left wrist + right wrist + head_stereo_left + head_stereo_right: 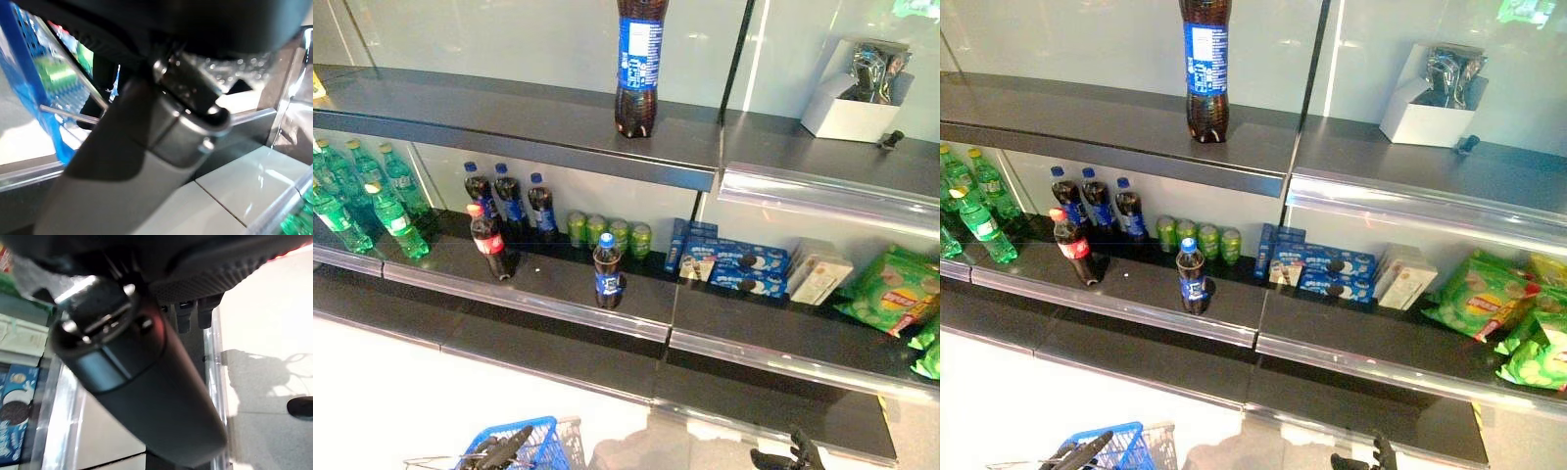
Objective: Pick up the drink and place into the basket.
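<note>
A small blue-capped cola bottle [607,275] stands alone near the front of the middle shelf [558,294]. A red-capped cola bottle [492,243] stands to its left. A tall cola bottle [639,64] is on the upper shelf. The blue basket [536,446] hangs low at the bottom left. My left hand [499,450] lies over its rim, curled on the wire handle [68,116]. At the bottom right my right hand [790,454] is low and open, holding nothing, at the front edge of the lowest shelf.
Green bottles [372,201] crowd the shelf's left end. Three dark bottles [509,201] and green cans [607,233] line the back. Blue biscuit boxes [734,266] and green snack bags [891,289] lie to the right. A white box [847,113] sits on the upper shelf.
</note>
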Robot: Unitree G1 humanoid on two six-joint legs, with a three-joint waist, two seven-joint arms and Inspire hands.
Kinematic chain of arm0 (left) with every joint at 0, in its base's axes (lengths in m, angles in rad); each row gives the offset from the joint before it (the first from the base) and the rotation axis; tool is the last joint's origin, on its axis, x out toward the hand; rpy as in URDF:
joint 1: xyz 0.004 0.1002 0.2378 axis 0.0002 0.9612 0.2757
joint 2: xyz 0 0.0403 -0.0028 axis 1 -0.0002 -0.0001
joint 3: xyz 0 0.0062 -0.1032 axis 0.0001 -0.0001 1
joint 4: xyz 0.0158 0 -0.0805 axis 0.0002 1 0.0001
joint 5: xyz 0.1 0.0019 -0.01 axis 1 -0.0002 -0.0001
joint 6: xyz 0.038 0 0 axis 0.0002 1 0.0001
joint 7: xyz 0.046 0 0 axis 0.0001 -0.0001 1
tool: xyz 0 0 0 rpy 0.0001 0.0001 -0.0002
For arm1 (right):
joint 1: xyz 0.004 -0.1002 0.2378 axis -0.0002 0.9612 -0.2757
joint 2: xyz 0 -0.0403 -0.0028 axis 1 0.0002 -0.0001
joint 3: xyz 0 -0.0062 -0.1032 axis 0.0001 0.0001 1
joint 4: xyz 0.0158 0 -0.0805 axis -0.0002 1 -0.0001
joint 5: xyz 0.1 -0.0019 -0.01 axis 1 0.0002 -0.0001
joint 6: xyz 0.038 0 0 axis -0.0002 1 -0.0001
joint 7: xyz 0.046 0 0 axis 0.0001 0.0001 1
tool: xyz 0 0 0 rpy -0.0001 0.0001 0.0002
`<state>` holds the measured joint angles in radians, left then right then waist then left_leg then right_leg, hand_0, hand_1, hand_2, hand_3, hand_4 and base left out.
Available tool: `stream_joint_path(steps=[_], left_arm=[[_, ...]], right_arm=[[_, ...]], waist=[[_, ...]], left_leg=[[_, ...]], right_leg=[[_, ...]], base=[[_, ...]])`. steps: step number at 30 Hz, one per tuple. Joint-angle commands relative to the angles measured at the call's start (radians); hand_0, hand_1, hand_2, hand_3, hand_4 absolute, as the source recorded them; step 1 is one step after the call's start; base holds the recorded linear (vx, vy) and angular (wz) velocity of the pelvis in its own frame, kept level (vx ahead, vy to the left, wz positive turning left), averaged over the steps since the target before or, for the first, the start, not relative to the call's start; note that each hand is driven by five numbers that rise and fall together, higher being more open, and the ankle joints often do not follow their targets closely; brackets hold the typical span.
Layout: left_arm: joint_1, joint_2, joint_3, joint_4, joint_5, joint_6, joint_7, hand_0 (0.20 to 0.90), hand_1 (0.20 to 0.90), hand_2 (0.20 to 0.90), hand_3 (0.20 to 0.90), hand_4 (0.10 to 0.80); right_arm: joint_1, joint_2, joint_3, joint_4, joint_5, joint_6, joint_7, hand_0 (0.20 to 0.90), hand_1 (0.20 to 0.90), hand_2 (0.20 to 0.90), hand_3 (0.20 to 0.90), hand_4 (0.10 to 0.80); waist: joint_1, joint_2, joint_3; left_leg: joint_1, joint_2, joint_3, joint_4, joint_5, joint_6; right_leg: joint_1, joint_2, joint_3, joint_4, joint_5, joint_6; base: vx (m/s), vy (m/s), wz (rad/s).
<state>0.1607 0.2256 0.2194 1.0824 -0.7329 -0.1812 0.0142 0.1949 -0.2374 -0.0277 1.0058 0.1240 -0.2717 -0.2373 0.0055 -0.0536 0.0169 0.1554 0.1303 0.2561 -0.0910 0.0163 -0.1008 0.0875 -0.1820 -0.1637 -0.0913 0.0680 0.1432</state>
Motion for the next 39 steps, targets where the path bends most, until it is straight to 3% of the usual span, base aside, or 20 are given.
stream_joint_path(steps=[1, 6, 8, 11, 15, 16, 18, 19, 20, 21, 23, 24, 29, 31, 33, 36, 39], left_arm=[[-0.142, 0.092, 0.042, -0.082, 0.033, -0.142, -0.051, 0.300, 0.300, 0.300, 0.200, 0.100], [-0.134, 0.085, 0.022, -0.049, 0.091, -0.112, -0.086, 0.300, 0.300, 0.300, 0.200, 0.100], [-0.134, 0.084, 0.007, -0.012, 0.120, -0.096, -0.100, 0.300, 0.300, 0.300, 0.200, 0.100], [-0.128, 0.074, -0.009, 0.010, 0.148, -0.078, -0.108, 0.300, 0.300, 0.300, 0.200, 0.100], [-0.115, 0.067, -0.028, 0.026, 0.167, -0.057, -0.127, 0.300, 0.300, 0.300, 0.200, 0.100], [-0.110, 0.063, -0.034, 0.023, 0.162, -0.049, -0.128, 0.300, 0.300, 0.300, 0.200, 0.100], [-0.104, 0.048, -0.035, 0.016, 0.164, -0.044, -0.136, 0.300, 0.300, 0.300, 0.200, 0.100], [-0.104, 0.045, -0.035, 0.013, 0.166, -0.041, -0.140, 0.300, 0.300, 0.300, 0.200, 0.100], [-0.119, 0.038, -0.041, 0.010, 0.165, -0.031, -0.162, 0.300, 0.300, 0.300, 0.200, 0.100], [-0.132, 0.035, -0.047, 0.013, 0.172, -0.025, -0.173, 0.300, 0.300, 0.300, 0.200, 0.100], [-0.151, 0.029, -0.055, 0.018, 0.174, -0.020, -0.175, 0.300, 0.300, 0.300, 0.200, 0.100], [-0.161, 0.023, -0.061, 0.024, 0.172, -0.023, -0.173, 0.300, 0.300, 0.300, 0.200, 0.100], [-0.188, 0.005, -0.064, 0.053, 0.125, -0.040, -0.160, 0.300, 0.300, 0.300, 0.200, 0.100], [-0.185, 0.009, -0.055, 0.063, 0.127, -0.041, -0.175, 0.300, 0.300, 0.300, 0.200, 0.100], [-0.176, 0.010, -0.047, 0.065, 0.116, -0.041, -0.178, 0.300, 0.300, 0.300, 0.200, 0.100], [-0.142, 0.015, -0.010, 0.078, 0.086, -0.042, -0.203, 0.300, 0.300, 0.300, 0.200, 0.100], [-0.143, 0.025, -0.003, 0.076, 0.094, -0.027, -0.208, 0.300, 0.300, 0.300, 0.200, 0.100]], right_arm=[[-0.071, -0.062, -0.001, -0.025, 0.000, -0.067, -0.003, 0.900, 0.900, 0.900, 0.900, 0.800], [-0.085, -0.065, -0.002, 0.060, 0.061, 0.013, 0.081, 0.900, 0.900, 0.900, 0.900, 0.800], [-0.099, -0.060, -0.008, 0.173, 0.080, 0.126, 0.198, 0.900, 0.900, 0.900, 0.900, 0.800], [-0.117, -0.066, -0.002, 0.287, 0.047, 0.212, 0.305, 0.900, 0.900, 0.900, 0.900, 0.800], [-0.145, -0.066, 0.047, 0.321, -0.026, 0.251, 0.365, 0.900, 0.900, 0.900, 0.900, 0.800], [-0.156, -0.066, 0.070, 0.320, -0.033, 0.252, 0.379, 0.900, 0.900, 0.900, 0.900, 0.800], [-0.174, -0.063, 0.097, 0.298, -0.034, 0.260, 0.398, 0.900, 0.900, 0.900, 0.900, 0.800], [-0.177, -0.063, 0.100, 0.293, -0.037, 0.260, 0.399, 0.900, 0.900, 0.900, 0.900, 0.800], [-0.188, -0.060, 0.122, 0.277, -0.040, 0.253, 0.390, 0.900, 0.900, 0.900, 0.900, 0.800], [-0.189, -0.061, 0.127, 0.270, -0.037, 0.248, 0.379, 0.900, 0.900, 0.900, 0.900, 0.800], [-0.187, -0.064, 0.133, 0.260, -0.035, 0.248, 0.355, 0.900, 0.900, 0.900, 0.900, 0.800], [-0.186, -0.066, 0.136, 0.255, -0.061, 0.250, 0.352, 0.900, 0.900, 0.900, 0.900, 0.800], [-0.162, -0.074, 0.125, 0.281, -0.142, 0.235, 0.362, 0.900, 0.900, 0.900, 0.900, 0.800], [-0.149, -0.075, 0.114, 0.297, -0.150, 0.223, 0.360, 0.900, 0.900, 0.900, 0.900, 0.800], [-0.146, -0.076, 0.106, 0.299, -0.163, 0.221, 0.359, 0.900, 0.900, 0.900, 0.900, 0.800], [-0.145, -0.065, 0.097, 0.292, -0.183, 0.222, 0.362, 0.900, 0.900, 0.900, 0.900, 0.800], [-0.142, -0.052, 0.104, 0.278, -0.175, 0.212, 0.359, 0.900, 0.900, 0.900, 0.900, 0.800]], waist=[[0.007, 0.051, 0.023], [0.025, 0.064, 0.028], [0.035, 0.067, 0.026], [0.062, 0.069, 0.027], [0.106, 0.067, 0.032], [0.123, 0.067, 0.039], [0.156, 0.079, 0.053], [0.159, 0.081, 0.055], [0.166, 0.095, 0.073], [0.161, 0.100, 0.078], [0.150, 0.098, 0.085], [0.144, 0.095, 0.089], [0.105, 0.086, 0.081], [0.106, 0.089, 0.072], [0.111, 0.087, 0.066], [0.143, 0.072, 0.042], [0.153, 0.054, 0.032]], left_leg=[[-0.007, 0.008, -0.058, 0.046, -0.012, 0.032], [-0.016, 0.011, -0.088, 0.058, -0.011, 0.022], [-0.014, 0.005, -0.095, 0.062, -0.015, 0.022], [-0.012, 0.004, -0.113, 0.069, -0.018, 0.020], [-0.019, 0.008, -0.150, 0.080, -0.008, 0.007], [-0.028, 0.017, -0.159, 0.085, 0.006, -0.005], [-0.061, 0.048, -0.171, 0.075, 0.103, -0.041], [-0.068, 0.052, -0.173, 0.069, 0.119, -0.046], [-0.120, 0.099, -0.071, 0.046, 0.195, -0.078], [-0.142, 0.132, 0.002, 0.037, 0.237, -0.091], [-0.146, 0.151, 0.062, 0.035, 0.259, -0.112], [-0.149, 0.149, 0.090, 0.054, 0.256, -0.109], [-0.128, 0.091, 0.250, 0.082, 0.184, -0.071], [-0.122, 0.072, 0.279, 0.048, 0.174, -0.057], [-0.114, 0.051, 0.275, 0.024, 0.154, -0.039], [-0.102, -0.021, 0.201, 0.017, 0.083, 0.019], [-0.091, -0.059, 0.171, 0.015, 0.051, 0.049]], right_leg=[[0.043, -0.013, -0.082, 0.099, -0.049, -0.014], [0.047, -0.010, -0.098, 0.105, -0.060, -0.022], [0.050, -0.013, -0.107, 0.111, -0.065, -0.025], [0.061, -0.008, -0.126, 0.115, -0.074, -0.033], [0.076, 0.008, -0.155, 0.106, -0.079, -0.049], [0.084, 0.015, -0.168, 0.093, -0.075, -0.055], [0.099, 0.035, -0.199, 0.055, -0.062, -0.054], [0.102, 0.039, -0.206, 0.047, -0.059, -0.054], [0.118, 0.051, -0.266, 0.023, -0.058, -0.054], [0.122, 0.054, -0.307, 0.020, -0.058, -0.056], [0.135, 0.055, -0.339, 0.016, -0.070, -0.052], [0.132, 0.051, -0.361, 0.020, -0.067, -0.054], [0.119, 0.031, -0.441, 0.054, -0.068, -0.061], [0.125, 0.031, -0.460, 0.073, -0.081, -0.059], [0.127, 0.028, -0.464, 0.081, -0.086, -0.056], [0.123, 0.011, -0.443, 0.120, -0.102, -0.042], [0.116, -0.016, -0.432, 0.153, -0.082, -0.021]], base=[[-0.004, -0.038, 0.03], [0.001, -0.007, 0.13], [0.033, -0.003, 0.02], [0.048, -0.063, 0.11], [0.032, -0.130, 0.24], [-0.009, -0.153, 0.26], [-0.058, -0.103, 0.37], [-0.155, -0.052, 0.46], [-0.211, 0.003, 0.54], [-0.233, 0.024, 0.92], [-0.101, 0.033, 1.38], [-0.080, 0.041, 1.33], [-0.005, 0.125, 1.03], [0.139, 0.223, 0.99], [0.152, 0.249, 0.82], [0.262, 0.344, 0.34], [0.177, 0.240, 0.44]])
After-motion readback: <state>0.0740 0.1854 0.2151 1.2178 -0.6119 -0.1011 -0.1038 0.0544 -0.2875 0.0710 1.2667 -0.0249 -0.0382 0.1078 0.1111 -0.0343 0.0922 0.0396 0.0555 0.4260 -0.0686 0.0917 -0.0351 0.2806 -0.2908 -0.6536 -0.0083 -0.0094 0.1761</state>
